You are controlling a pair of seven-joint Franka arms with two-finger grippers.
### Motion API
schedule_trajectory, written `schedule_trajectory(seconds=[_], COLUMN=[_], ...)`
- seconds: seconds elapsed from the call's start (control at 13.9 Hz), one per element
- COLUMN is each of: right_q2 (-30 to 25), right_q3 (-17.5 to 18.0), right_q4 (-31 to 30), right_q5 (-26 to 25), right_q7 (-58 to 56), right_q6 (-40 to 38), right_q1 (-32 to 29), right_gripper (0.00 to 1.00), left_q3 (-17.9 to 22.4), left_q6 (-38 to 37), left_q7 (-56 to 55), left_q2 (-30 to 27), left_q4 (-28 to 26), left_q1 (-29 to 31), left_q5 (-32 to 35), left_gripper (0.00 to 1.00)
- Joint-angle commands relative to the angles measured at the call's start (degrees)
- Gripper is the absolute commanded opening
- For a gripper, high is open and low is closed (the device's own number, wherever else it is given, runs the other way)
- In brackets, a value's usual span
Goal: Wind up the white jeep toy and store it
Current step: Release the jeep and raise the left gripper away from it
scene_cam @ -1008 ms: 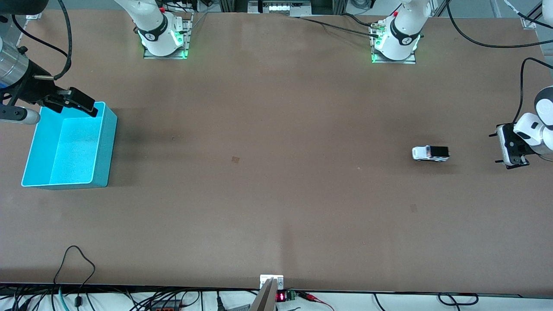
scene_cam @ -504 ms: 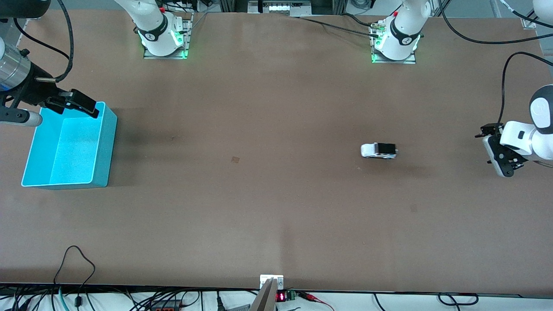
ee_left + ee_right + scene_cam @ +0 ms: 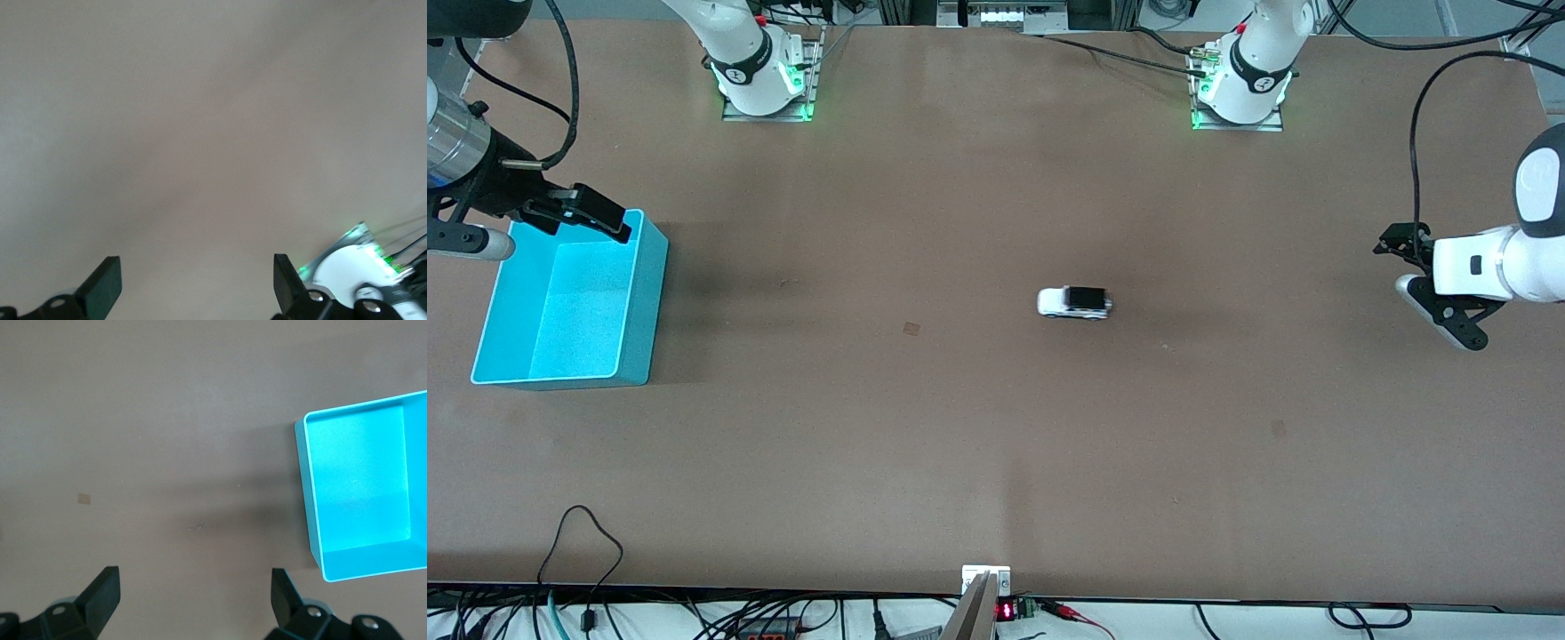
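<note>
Left end effector (image 3: 1430, 286) up over the tabletop (image 3: 996, 427) at its own arm's end, fingers wide apart and empty, right end effector (image 3: 587, 213) spread empty over bare table beside the cyan bin (image 3: 636, 302), white jeep toy (image 3: 1075, 302) mid-tabletop, well apart from both.

White rounded arm links (image 3: 1485, 265), black tools, black cables, green-lit bases (image 3: 1236, 111).

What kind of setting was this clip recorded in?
Most likely a robotics lab bench: two arm bases are bolted along one edge of a wide brown table, cables trail off its edges, and only a white jeep toy and a cyan bin sit on it.
</note>
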Motion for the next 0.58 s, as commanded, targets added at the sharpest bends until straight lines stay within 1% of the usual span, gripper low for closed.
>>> schedule_trajectory(seconds=[0.0, 0.07, 0.22, 0.29, 0.36, 0.43, 0.5], right_q2=[0.1, 0.1, 0.1, 0.1, 0.1, 0.1, 0.2], right_q3=[0.2, 0.2, 0.2, 0.2, 0.2, 0.2, 0.2], right_q4=[0.5, 0.5, 0.4, 0.4, 0.4, 0.4, 0.3], right_q5=[-0.7, -0.7, -0.8, -0.8, -0.8, -0.8, -0.8], right_q7=[0.2, 0.2, 0.1, 0.1, -0.5, -1.2, -1.5], right_q6=[-0.6, -0.7, -0.6, -0.6, -0.6, -0.6, -0.6], right_q1=[0.0, 0.0, 0.0, 0.0, 0.0, -0.1, -0.3], right_gripper=[1.00, 1.00, 1.00, 1.00, 1.00, 1.00, 1.00], left_q3=[0.3, 1.1, 5.0, 5.7, 5.9, 5.9, 5.9], left_q6=[-3.6, -4.4, -4.0, -3.2, -1.1, 1.8, 6.2], left_q7=[-10.7, -14.7, -24.3, -30.9, -37.3, -42.9, -46.7], left_q2=[-0.2, -1.1, -3.6, -4.6, -6.4, -8.4, -10.3], left_q4=[3.6, 4.0, 3.8, 3.7, 3.1, 1.2, -0.8], left_q1=[-2.5, -3.8, -9.3, -10.7, -11.5, -12.0, -12.8], left_q5=[-2.2, -2.3, -2.4, -3.2, -4.2, -4.4, -4.3], left_gripper=[1.00, 1.00, 1.00, 1.00, 1.00, 1.00, 1.00])
